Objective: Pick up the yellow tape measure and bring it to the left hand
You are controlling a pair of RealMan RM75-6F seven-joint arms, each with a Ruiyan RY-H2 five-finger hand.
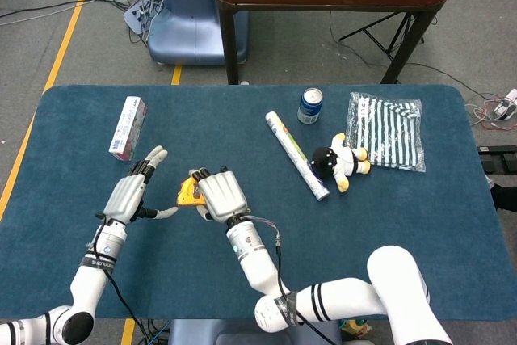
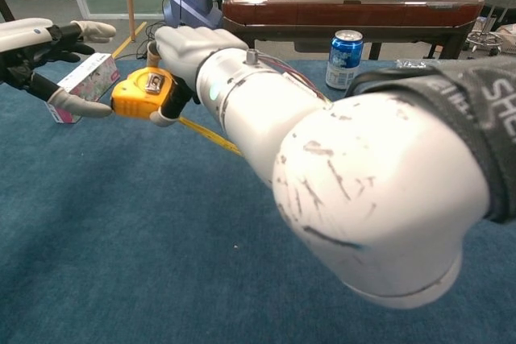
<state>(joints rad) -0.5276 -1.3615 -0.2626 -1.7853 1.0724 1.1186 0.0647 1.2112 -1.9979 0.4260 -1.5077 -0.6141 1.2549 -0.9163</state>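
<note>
Head view: the right hand [image 1: 220,195], seen from its back, grips the yellow tape measure [image 1: 189,192], whose case juts out past the fingertips on the side facing the left hand [image 1: 132,197]; holding the case by its rear portion appears to leave the forward face free for the receiver. The left hand holds nothing, its fingers spread and raised and its thumb reaching toward the case, so that the open palm faces the approaching object; the thumb tip lies just beside the case, and contact cannot be confirmed here. Beyond the left fingertips lies a small printed carton [image 1: 128,127], well apart from both hands. On the far side of the right hand, clear of the transfer, lie a rolled paper tube [image 1: 296,155], a blue drink can [image 1: 310,106], a black-and-yellow plush toy [image 1: 338,164] and a bagged striped cloth [image 1: 386,131], all on the blue table cover [image 1: 452,224]. Chest view: the right hand [image 2: 179,55] closes over the top and rear of the tape measure [image 2: 142,93], fingers curled around the case and thumb beneath it, with a short yellow wrist strap trailing back under the forearm. The left hand [image 2: 44,58] brackets the case's free end, upper fingers above and thumb below, the thumb tip apparently just touching the case, a posture suited to closing on it. The tape measure is judged to be at the point of handover, not yet taken.
</note>
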